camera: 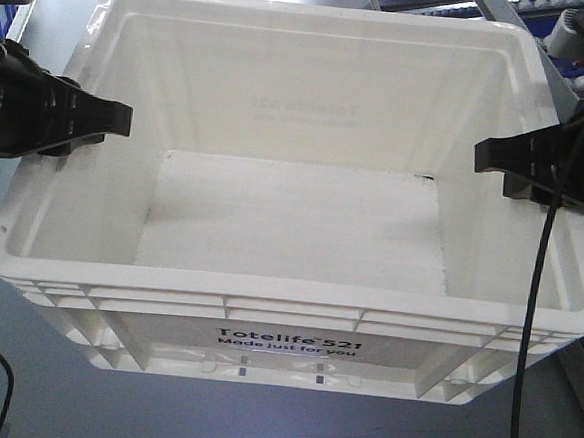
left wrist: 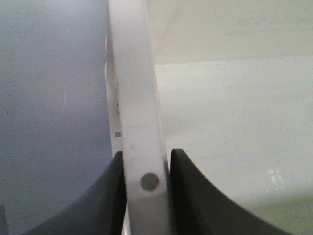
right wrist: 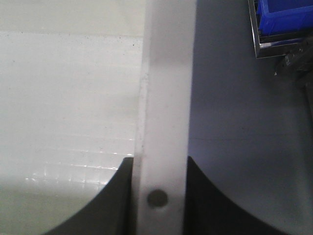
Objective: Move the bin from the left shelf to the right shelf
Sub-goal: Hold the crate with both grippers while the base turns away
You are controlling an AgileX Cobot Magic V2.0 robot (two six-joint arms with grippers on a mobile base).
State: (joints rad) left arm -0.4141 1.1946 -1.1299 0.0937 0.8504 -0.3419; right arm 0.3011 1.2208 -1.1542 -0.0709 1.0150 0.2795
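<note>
Grey floor [camera: 49,393] below. My L pincer [camera: 117,119] & R pincer [camera: 489,156] each clenched on bin [camera: 300,109] at an end rim. Long axis runs between them.

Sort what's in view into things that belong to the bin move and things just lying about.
Belongs to the job: white bin, left gripper and right gripper, each clamped on a side rim.
Just lying about: blue bin in a metal rack, black cable.
</note>
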